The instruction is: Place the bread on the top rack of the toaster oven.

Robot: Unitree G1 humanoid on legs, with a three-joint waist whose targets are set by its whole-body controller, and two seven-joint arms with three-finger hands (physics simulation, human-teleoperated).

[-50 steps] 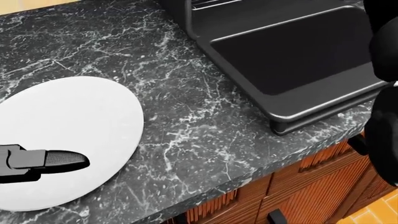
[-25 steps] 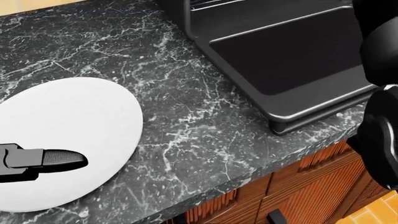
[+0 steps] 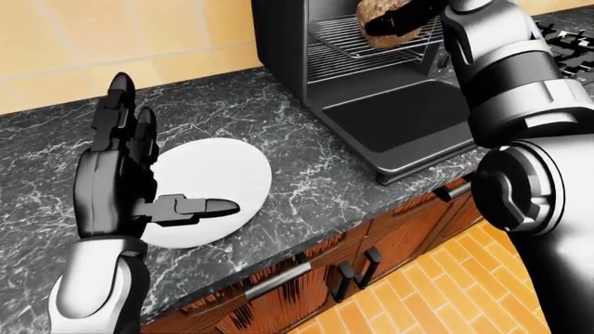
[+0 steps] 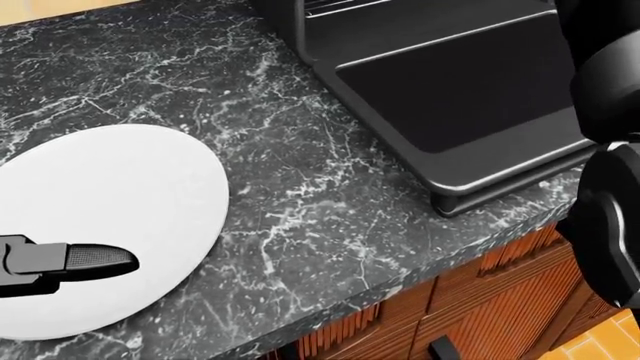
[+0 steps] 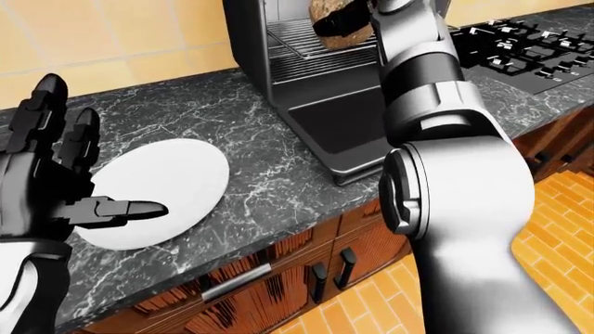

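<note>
Right robot hand [image 3: 404, 21] grips bread [image 3: 376, 14] above toaster oven [image 3: 371, 83] rack [image 3: 357, 38].

A: Dark grey marble-look countertop [image 4: 330, 195], white-veined, polished. Round white plate [image 4: 120, 202], smooth, matt.

B: Dark metal toaster oven [image 3: 371, 90], satin sheen; thin wire racks [image 3: 357, 38], bright metal. Reddish-brown wooden cabinet fronts [image 3: 306, 278], ribbed grain. Brown bread [image 3: 381, 17], rough crust.

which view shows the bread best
The left-eye view: the bread shows in the right hand, held at the toaster oven opening above its racks. The right-eye view shows it partly behind the arm. The head view misses it.
</note>
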